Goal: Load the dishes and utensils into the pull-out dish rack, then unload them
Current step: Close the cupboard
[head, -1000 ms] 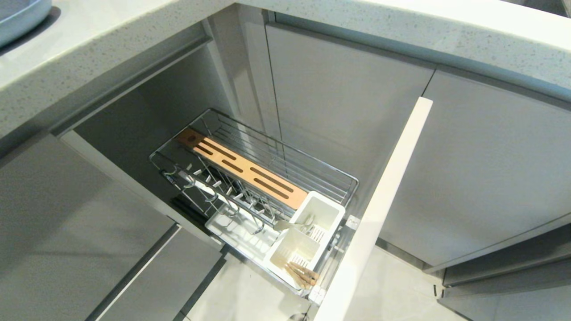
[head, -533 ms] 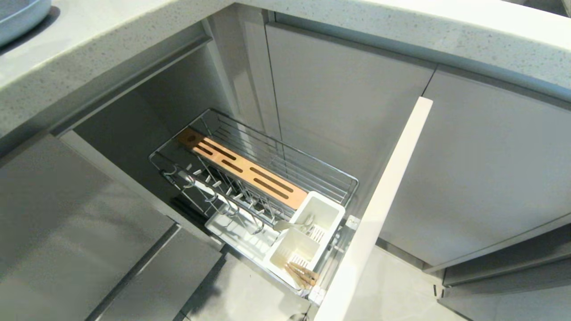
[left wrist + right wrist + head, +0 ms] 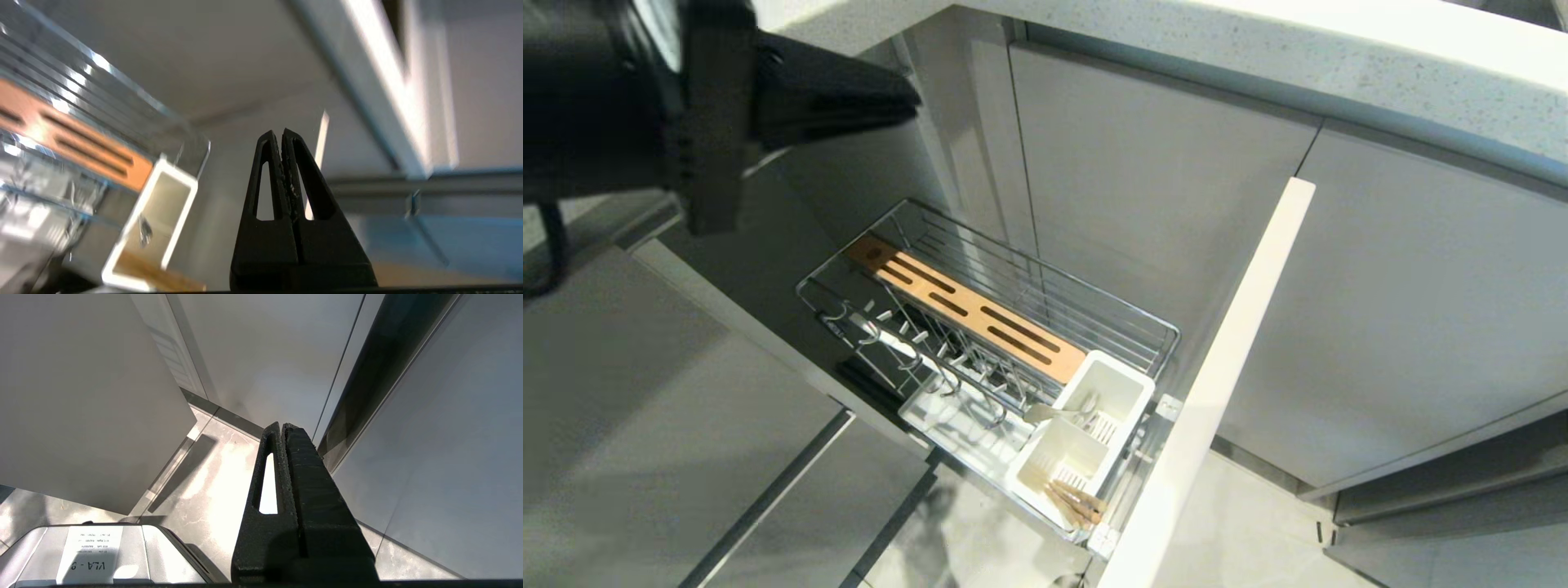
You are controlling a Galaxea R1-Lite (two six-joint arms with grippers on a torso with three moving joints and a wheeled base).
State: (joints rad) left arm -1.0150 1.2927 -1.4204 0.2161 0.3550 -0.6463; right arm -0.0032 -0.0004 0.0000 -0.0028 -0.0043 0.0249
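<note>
The left gripper (image 3: 907, 102) juts in at upper left, jaws pressed together and empty. The right gripper (image 3: 282, 426) hangs low, jaws closed.

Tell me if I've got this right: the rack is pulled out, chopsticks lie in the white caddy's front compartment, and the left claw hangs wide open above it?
Not quite. The left gripper is shut and empty; the left wrist view shows its fingers pressed together. The rest holds: the pull-out dish rack is out, and the chopsticks lie in the white caddy, front compartment.
</note>
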